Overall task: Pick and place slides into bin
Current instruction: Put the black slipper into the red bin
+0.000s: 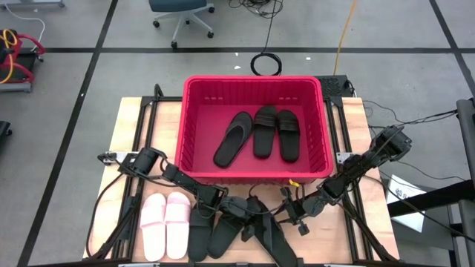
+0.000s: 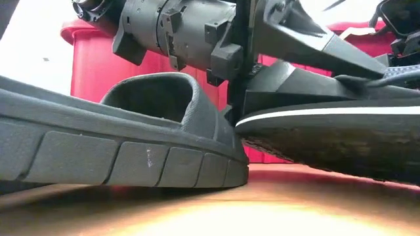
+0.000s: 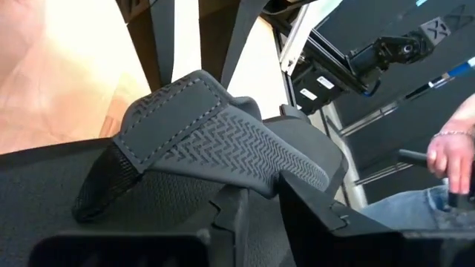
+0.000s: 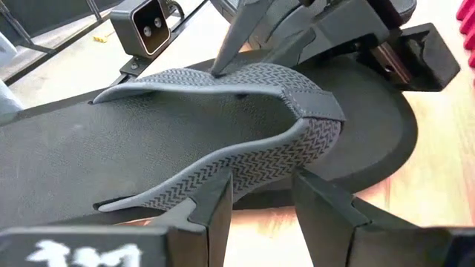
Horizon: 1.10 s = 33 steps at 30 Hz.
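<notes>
The red bin (image 1: 254,93) sits at the far middle of the table (image 1: 126,126), and three black slides already lie flat in it side by side: a flip-flop (image 1: 232,138) and a wide-strap pair (image 1: 276,132). They lie flat so more can fit next to them. The rest wait in a row along the near edge: a pink pair (image 1: 165,224) at the left, then black ones (image 1: 200,230) packed close together. Both arms reach down low over that black heap, just in front of the bin's near wall. The left gripper (image 1: 231,207) is at a black slide with a zigzag strap (image 3: 223,141); its fingers (image 3: 312,215) sit on either side of the strap's end, partly spread, and I cannot tell if they are pinching it yet. I think it goes for the strap because that part stands up and is easy to hold. The right gripper (image 1: 295,211) is at the same slide; its fingers (image 4: 215,200) stand apart, one on each side of the strap where it comes to a point, and nothing is squeezed between them. The two grippers are very near each other, so they could bump. A person's hand (image 3: 453,159) shows beyond the table.
</notes>
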{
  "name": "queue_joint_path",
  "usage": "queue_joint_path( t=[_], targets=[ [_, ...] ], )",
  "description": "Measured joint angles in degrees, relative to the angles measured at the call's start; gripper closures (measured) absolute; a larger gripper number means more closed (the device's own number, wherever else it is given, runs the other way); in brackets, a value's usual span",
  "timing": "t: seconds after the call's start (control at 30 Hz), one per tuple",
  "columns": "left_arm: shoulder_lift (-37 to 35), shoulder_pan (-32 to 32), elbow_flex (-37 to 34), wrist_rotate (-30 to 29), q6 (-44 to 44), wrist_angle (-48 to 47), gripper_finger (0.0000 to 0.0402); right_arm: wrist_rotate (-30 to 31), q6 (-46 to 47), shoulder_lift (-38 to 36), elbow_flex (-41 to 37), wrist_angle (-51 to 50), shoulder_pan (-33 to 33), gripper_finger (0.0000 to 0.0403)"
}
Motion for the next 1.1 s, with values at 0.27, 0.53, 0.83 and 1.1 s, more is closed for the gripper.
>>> queue_joint_path(
  t=[0.27,0.53,0.83,1.1],
  targets=[
    [-0.01,0.02,0.01,-0.71,-8.52,1.77,0.0283,0.02,0.00,0.00,0.00,0.02,-0.02,0.0273],
    [-0.02,0.11,0.02,-3.77,-10.96,6.05,0.0291,0.07,0.00,-0.02,0.02,-0.14,-0.02,0.0273],
    [2.67,0.24,0.07,-6.01,-19.02,8.31,0.0308,0.04,-0.21,-0.02,0.02,-0.71,-0.04,0.0273],
    [3.82,1.09,0.11,-5.34,-19.47,11.08,0.0309,0.02,0.06,-0.02,0.02,-2.10,-0.04,0.0273]
  ],
)
